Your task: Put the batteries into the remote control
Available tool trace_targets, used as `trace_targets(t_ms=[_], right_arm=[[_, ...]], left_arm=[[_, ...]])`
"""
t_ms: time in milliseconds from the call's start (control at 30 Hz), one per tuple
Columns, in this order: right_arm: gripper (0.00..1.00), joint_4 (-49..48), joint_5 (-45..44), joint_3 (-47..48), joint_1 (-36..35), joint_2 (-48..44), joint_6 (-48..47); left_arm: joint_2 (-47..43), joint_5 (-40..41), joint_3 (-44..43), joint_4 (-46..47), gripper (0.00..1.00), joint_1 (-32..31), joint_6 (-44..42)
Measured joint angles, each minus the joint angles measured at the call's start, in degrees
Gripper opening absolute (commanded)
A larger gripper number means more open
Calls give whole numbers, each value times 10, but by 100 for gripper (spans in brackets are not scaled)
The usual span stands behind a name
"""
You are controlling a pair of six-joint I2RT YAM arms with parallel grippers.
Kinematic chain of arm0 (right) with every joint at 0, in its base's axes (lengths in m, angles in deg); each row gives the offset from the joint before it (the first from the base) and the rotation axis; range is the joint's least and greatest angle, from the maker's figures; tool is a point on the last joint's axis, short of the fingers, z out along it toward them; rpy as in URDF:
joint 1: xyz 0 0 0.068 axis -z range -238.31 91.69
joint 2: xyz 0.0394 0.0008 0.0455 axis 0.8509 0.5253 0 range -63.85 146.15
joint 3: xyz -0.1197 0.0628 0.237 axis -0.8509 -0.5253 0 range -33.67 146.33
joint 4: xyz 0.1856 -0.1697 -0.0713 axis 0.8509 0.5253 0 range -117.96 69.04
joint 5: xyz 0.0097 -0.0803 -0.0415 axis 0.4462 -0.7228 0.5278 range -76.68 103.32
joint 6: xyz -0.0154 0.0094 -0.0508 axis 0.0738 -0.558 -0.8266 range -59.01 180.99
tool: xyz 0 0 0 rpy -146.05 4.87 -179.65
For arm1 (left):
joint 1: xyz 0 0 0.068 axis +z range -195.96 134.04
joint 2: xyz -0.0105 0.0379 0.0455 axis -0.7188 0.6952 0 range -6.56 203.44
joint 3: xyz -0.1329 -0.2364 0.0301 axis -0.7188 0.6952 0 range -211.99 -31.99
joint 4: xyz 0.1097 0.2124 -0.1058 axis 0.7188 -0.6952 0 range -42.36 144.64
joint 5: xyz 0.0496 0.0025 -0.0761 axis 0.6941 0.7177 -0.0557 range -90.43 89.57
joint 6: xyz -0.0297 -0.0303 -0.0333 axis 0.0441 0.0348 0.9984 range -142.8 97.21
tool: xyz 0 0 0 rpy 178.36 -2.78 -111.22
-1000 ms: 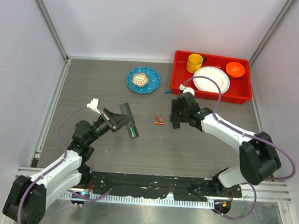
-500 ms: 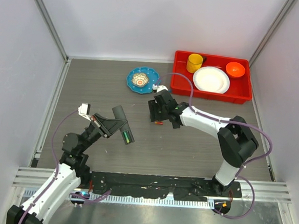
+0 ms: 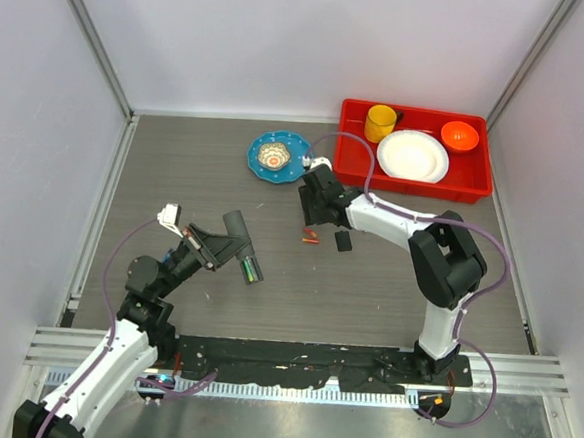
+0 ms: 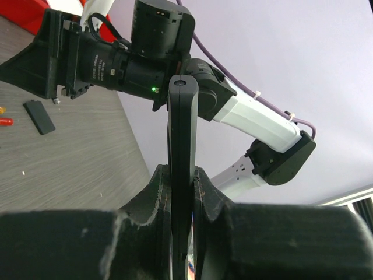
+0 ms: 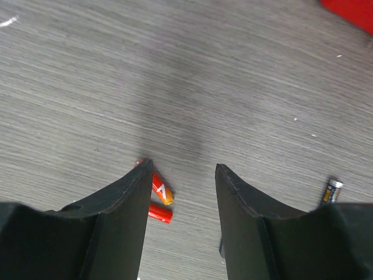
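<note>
My left gripper [image 3: 226, 244] is shut on the remote control [image 3: 248, 264], a slim black bar held off the table at the left. In the left wrist view the remote [image 4: 182, 134] stands edge-on between the pads of the left gripper [image 4: 182, 175]. Two orange-red batteries [image 3: 311, 237] lie on the table at the centre. My right gripper [image 3: 313, 217] hovers just over them, open and empty. In the right wrist view the batteries [image 5: 162, 189] lie beside the left finger, inside the open right gripper [image 5: 183, 164]. Parts of both batteries show in the left wrist view.
A small flat black piece [image 3: 343, 241] lies right of the batteries. A small dark cylinder [image 5: 333, 191] lies further right. A blue plate [image 3: 279, 156] with a small bowl sits behind. A red tray [image 3: 475, 189] at back right holds a yellow cup, white plate and orange bowl.
My right gripper has swung left from near the tray to above the batteries, uncovering the small black piece. My left arm has drawn back slightly with the remote.
</note>
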Motion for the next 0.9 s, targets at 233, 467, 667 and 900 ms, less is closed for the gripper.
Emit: trace_targets(t_ms=[233,467,667,900], right_arm=[[52,-2,24,-4,-5,25,-5],[50,-7,38,-10,-7,38,-4],[44,-21,36,-34,-7,38,0],[33,-39,31,-43,-8,35,3]], left_arm=[[-2,0,0,-9,0,0,-9],[5,0,0,-9,0,0,-11],[29,0,1,-6,0,0,-14],[51,0,5,14,0,0,-14]])
